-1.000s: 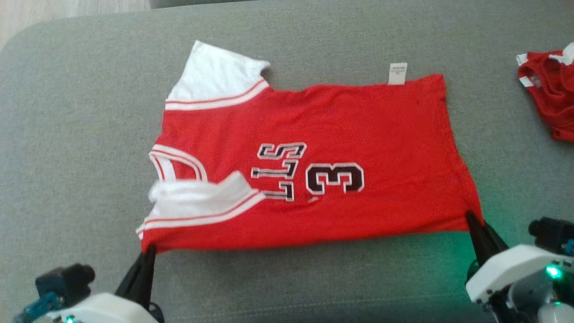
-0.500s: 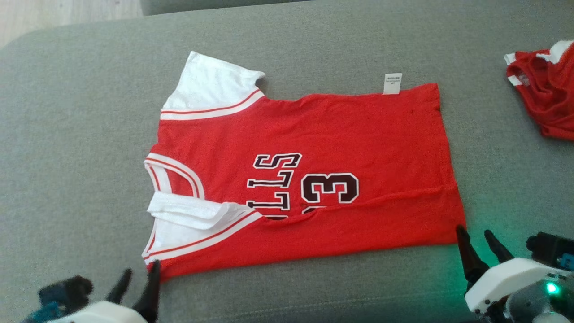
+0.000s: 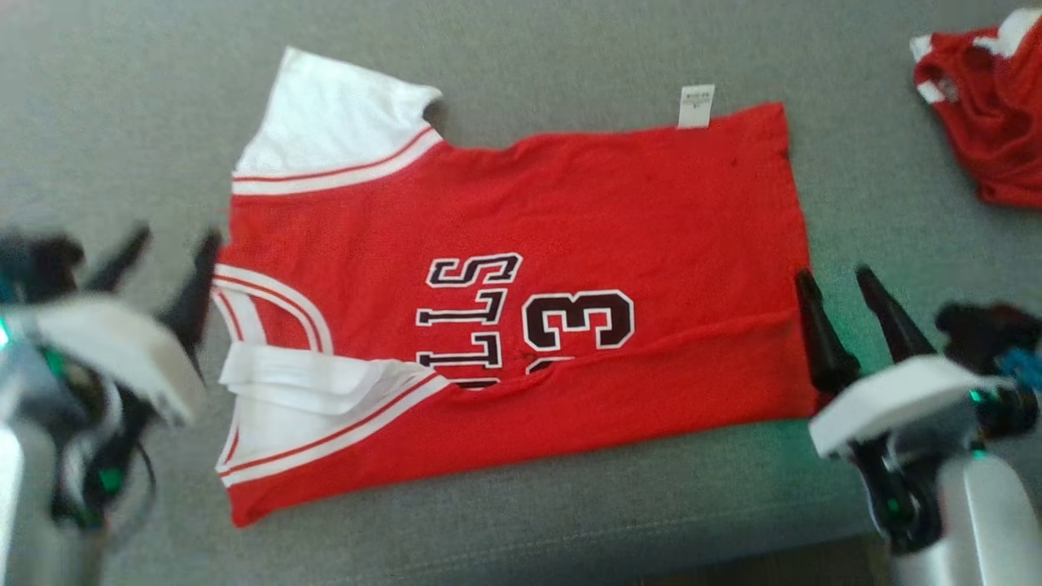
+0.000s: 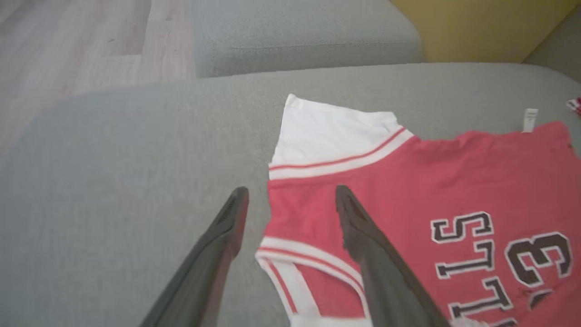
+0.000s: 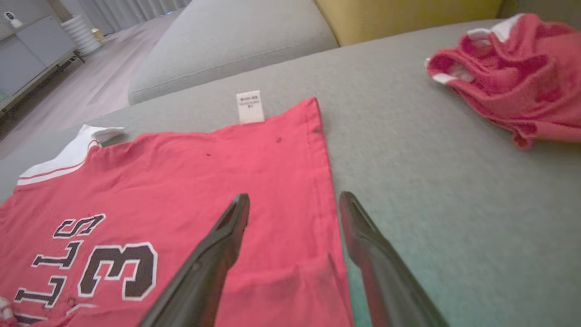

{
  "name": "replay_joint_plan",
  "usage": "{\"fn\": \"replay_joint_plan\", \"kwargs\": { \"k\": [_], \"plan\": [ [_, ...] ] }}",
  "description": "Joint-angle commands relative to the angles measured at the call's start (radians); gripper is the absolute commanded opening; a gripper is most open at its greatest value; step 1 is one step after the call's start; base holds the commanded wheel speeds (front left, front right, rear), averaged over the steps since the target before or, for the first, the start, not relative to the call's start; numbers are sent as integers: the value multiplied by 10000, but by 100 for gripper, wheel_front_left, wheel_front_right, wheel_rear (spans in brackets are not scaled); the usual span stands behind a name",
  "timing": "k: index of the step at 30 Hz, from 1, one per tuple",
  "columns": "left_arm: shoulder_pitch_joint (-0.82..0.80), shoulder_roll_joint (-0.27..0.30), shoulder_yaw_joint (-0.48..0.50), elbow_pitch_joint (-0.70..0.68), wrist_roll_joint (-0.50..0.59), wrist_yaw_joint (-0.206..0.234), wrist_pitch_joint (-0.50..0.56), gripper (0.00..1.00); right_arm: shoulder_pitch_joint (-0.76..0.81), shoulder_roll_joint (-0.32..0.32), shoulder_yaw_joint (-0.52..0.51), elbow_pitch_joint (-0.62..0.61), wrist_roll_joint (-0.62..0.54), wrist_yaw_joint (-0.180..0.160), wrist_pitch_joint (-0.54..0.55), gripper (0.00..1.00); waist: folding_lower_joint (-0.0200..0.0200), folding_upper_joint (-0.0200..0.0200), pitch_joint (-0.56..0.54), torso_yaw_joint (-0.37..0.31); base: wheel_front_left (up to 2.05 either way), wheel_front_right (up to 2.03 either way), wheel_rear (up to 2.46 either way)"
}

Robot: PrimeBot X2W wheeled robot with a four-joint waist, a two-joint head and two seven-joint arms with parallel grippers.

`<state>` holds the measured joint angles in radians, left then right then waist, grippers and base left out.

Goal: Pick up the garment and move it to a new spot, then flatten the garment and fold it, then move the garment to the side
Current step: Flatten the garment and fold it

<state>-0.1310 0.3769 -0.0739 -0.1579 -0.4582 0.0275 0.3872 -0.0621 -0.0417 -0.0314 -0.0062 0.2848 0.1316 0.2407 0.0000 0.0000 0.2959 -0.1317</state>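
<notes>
Found the red garment [image 3: 521,268] spread on the grey cushion [image 3: 570,49], near edge folded over, hiding the lowest lettering. Saw left gripper [image 3: 177,236], blurred, fingers apart and empty by the collar; right gripper [image 3: 832,273] likewise apart and empty over the hem. Noted another red garment [image 3: 989,122] cut off at the corner.

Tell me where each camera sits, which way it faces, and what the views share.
Head view: on the head, looking down at the red jersey on the grey cushion; left gripper and right gripper show, both open.
Left wrist view: on the left wrist, facing along its fingers over the jersey's shoulder toward its white sleeve.
Right wrist view: on the right wrist, facing along its fingers over the jersey's hem toward a crumpled red garment.
Shared: all three show the jersey's white label.
</notes>
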Motion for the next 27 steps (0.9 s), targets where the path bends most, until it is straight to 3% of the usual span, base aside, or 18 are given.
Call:
{"fn": "replay_joint_plan", "kwargs": {
  "k": [1, 8, 14, 27],
  "plan": [
    [-937, 514, 339, -158, 155, -80, 249, 100, -466, -86, 365, -403, -107, -9, -17, 100, 0, 0, 495, -237, 0, 0, 0],
    [-4418, 1526, -241, 1007, 425, -726, 2146, 100, -2070, -142, 1481, -285, -98, -9, -185, 100, 0, 0, 1915, -860, 0, 0, 0],
    [-6584, 1956, -658, 2047, 467, -1084, 3294, 100, -3220, -228, 2290, 81, 40, -9, -517, 100, 0, 0, 2804, -1397, 0, 0, 0],
    [-8129, 2251, -894, 3588, 424, -1033, 4624, 100, -4218, -513, 2940, 498, 224, -9, -900, 100, 0, 0, 3267, -1903, 0, 0, 0]
  ]
}}
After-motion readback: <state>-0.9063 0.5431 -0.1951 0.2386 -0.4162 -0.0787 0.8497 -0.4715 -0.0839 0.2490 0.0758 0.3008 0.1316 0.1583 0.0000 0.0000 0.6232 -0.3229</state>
